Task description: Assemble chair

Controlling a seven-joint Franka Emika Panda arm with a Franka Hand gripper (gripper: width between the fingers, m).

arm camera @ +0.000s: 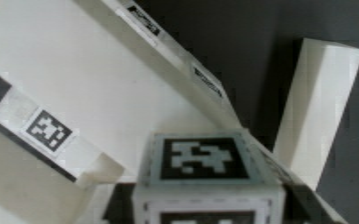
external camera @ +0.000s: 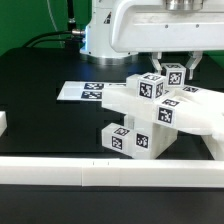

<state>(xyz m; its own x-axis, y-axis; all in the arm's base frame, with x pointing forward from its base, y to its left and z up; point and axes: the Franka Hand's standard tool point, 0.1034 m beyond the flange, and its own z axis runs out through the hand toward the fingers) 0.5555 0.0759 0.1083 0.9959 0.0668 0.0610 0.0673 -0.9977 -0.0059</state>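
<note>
The chair (external camera: pixel 140 118) is a stack of white blocky pieces with black-and-white tags, standing on the black table right of centre. A flat slab (external camera: pixel 195 112) lies tilted across its top. My gripper (external camera: pixel 176 68) is above the stack's far right side, shut on a tagged square post (external camera: pixel 175 74). In the wrist view the post (arm camera: pixel 201 160) fills the space between my dark fingers (arm camera: pixel 297 192), its tagged end facing the camera. Beyond it lie a tagged white slab (arm camera: pixel 69 110) and a long white bar (arm camera: pixel 318 100). The post's lower end is hidden.
The marker board (external camera: pixel 84 90) lies flat on the table at the exterior view's left of the chair. A long white border rail (external camera: pixel 100 175) runs along the front edge. A small white block (external camera: pixel 3 122) sits at the far left. The arm's base (external camera: pixel 110 35) stands behind.
</note>
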